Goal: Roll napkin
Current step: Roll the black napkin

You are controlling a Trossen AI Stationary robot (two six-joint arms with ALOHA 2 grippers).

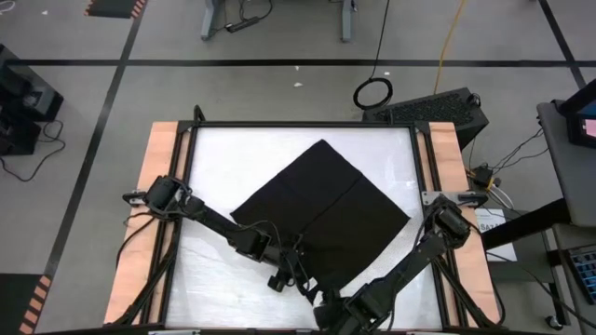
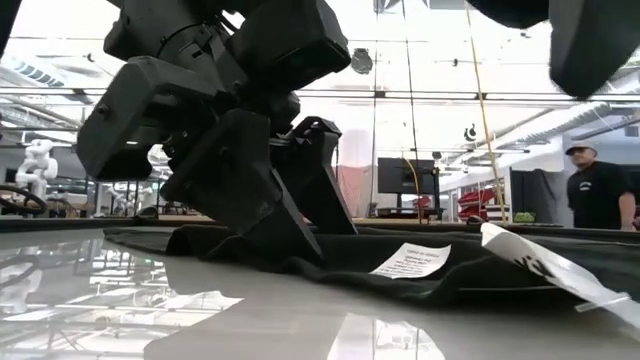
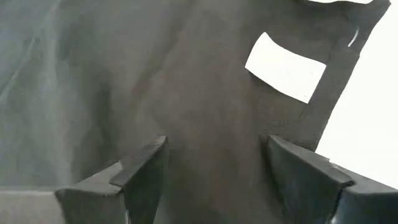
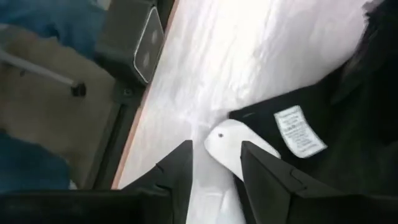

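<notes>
Right at the near edge of the table, my right gripper is held up in the air, its two dark fingers parted a little with nothing pinched between them. Just past the tips lies a white tag, and beside it a smaller printed label on the cloth. Bare white tabletop shows under the gap; I'm over the table here, not on fabric.

A touch further in, my left gripper is down over the near corner of the napkin. Its fingers stand wide apart, black cloth filling the space between them, and I have no grip on it. From table height the fingers slope down to the fabric, though I cannot tell whether they press on it. A white patch lies on the cloth ahead of the tips.

Beyond both grippers the napkin spreads flat as a diamond across the middle of the table, one corner pointing to the far edge, a faint crease running through it.

Far back in the room, a person stands at the right.
</notes>
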